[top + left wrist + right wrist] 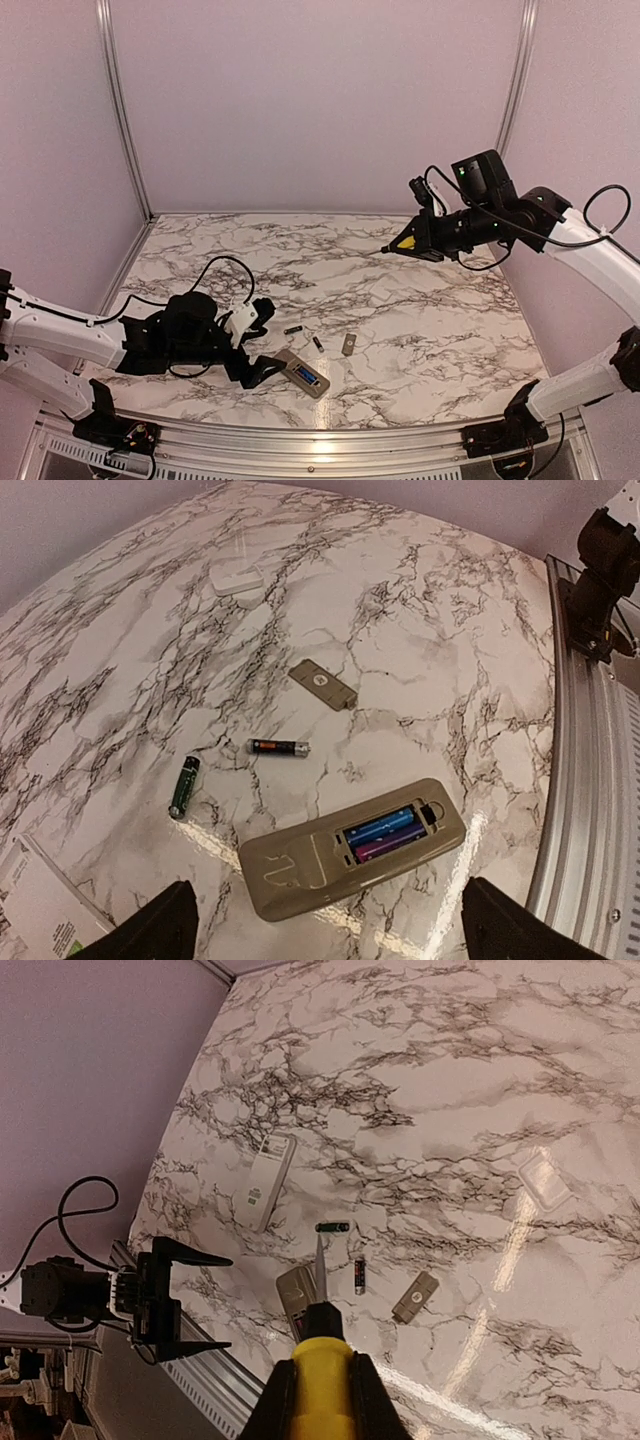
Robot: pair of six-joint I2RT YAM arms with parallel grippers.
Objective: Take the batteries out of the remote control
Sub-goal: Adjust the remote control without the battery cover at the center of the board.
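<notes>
A: Left claw [328, 892]?
B: Spread wide. Clamped on nothing, touching nothing. Hovering just above the remote [295, 865], lying back-up with its bay open.
A: Right claw [318, 1388]?
B: Closed tight on the yellow handle of a screwdriver [320, 1352]. Raised high off the surface [430, 300], well apart from the left claw.
A: And the batteries [385, 835]?
B: Two still in the bay, blue beside purple, just ahead of the left claw. Two more loose on the surface, a little farther out from that claw: a black one with an orange band [280, 747] and a green one [184, 787], apart from each other. Beyond them, a flat grey cover plate [323, 684].
A: Anything shown by one camera and not another?
B: Bay colours plain only from the left wrist; from overhead, just a blue patch. From the right wrist, the screwdriver shaft crossing in front of the remote and hiding part of it. Also there, a white box [268, 1180] flat beside the left claw and a clear tray [545, 1180] far from both claws.
A: Readable writing?
B: None. Dark print on the box, a green mark on its corner in the left wrist view, fine print on the loose batteries: all too small to make out.
</notes>
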